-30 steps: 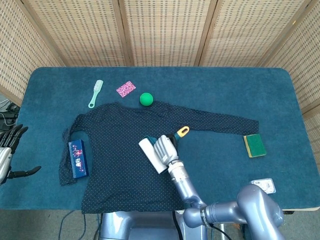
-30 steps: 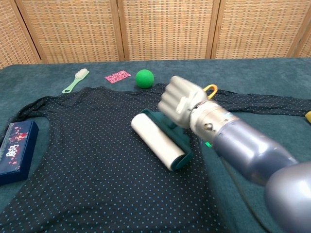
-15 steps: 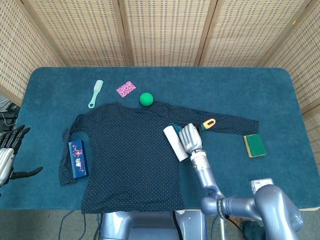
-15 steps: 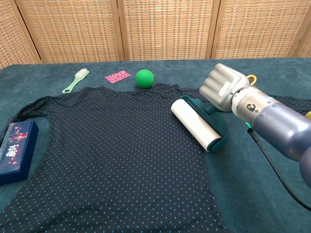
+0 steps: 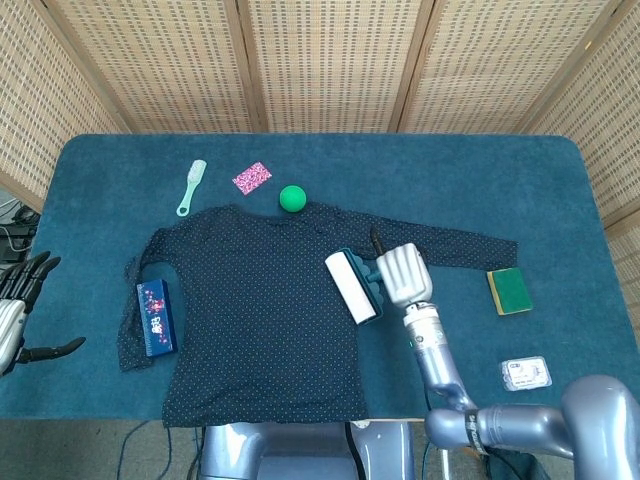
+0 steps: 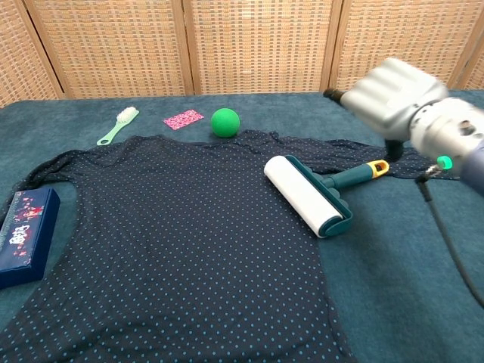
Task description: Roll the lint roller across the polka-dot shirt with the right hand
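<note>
The dark polka-dot shirt (image 5: 250, 310) (image 6: 166, 257) lies spread flat on the blue table. The lint roller (image 5: 351, 287) (image 6: 306, 195) rests on the shirt near its right-hand edge. Its green handle (image 6: 349, 177) points toward the sleeve. My right hand (image 5: 403, 275) (image 6: 393, 94) hovers above the handle, apart from it, fingers loosely apart and holding nothing. My left hand (image 5: 15, 310) hangs open off the table's left edge, seen only in the head view.
A green ball (image 5: 292, 198) (image 6: 224, 122), a pink card (image 5: 252, 177) and a mint brush (image 5: 191, 187) lie beyond the collar. A blue box (image 5: 156, 317) (image 6: 26, 234) sits on the left sleeve. A sponge (image 5: 509, 290) and a small packet (image 5: 526, 373) lie to the right.
The right hand rolled the roller rightward across the shirt, then let go of the handle and rose up and to the right. The roller stays lying on the shirt.
</note>
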Tool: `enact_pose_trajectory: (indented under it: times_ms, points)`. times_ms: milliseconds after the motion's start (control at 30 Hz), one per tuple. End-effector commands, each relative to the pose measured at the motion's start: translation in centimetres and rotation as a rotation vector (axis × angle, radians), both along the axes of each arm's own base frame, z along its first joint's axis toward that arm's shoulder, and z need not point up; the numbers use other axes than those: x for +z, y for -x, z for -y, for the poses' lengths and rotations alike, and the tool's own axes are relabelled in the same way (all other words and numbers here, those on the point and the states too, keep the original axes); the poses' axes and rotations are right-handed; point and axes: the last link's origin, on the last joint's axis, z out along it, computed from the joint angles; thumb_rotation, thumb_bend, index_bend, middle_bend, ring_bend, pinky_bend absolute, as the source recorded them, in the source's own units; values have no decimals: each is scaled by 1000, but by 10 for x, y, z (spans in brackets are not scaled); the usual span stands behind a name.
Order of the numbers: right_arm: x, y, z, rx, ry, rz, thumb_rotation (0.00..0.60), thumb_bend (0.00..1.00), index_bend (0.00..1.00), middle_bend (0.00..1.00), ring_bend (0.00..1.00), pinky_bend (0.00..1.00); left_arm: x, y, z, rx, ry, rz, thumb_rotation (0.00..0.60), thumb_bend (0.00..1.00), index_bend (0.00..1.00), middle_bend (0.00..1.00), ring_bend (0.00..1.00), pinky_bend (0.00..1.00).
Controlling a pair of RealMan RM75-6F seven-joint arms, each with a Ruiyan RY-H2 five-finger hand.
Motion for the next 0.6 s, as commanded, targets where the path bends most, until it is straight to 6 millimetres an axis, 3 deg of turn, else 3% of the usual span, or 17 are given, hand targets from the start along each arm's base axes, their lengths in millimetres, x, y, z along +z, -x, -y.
enact_pose_trajectory:
  times_ms: [33,67,100,167,200,233,300,433,600]
  points:
    - [50,26,-32,-12,-18,283,600,18,0,892,940,987,1,-1,5,-10,1,5,600,0,0,0,0,0]
    - [55,31,-38,-18,-40,333,600,11,0,821,877,940,1,-1,6,-13,0,5,600,0,0,0,0,0]
    - [60,37,-44,-34,-68,387,600,4,0,692,751,830,2,-1,7,-15,1,4,600,0,0,0,0,0]
    - [69,51,-57,-97,-126,466,600,0,0,373,395,487,2,-1,9,-19,0,5,600,0,0,0,0,0]
    - [73,57,-63,-130,-144,495,600,0,0,182,184,258,2,-1,10,-22,-2,6,600,0,0,0,0,0]
    - [76,59,-65,-135,-151,504,600,0,0,56,45,90,2,-1,10,-24,-2,7,600,0,0,0,0,0]
    - [83,65,-72,-133,-153,544,600,0,0,0,0,0,3,-2,12,-29,-7,9,600,0,0,0,0,0]
    - [88,78,-86,-93,-149,637,600,0,0,0,0,0,4,-3,15,-39,-11,12,600,0,0,0,0,0]
    - [87,110,-104,-80,-116,710,600,0,0,0,0,0,4,-4,20,-54,-14,15,600,0,0,0,0,0]
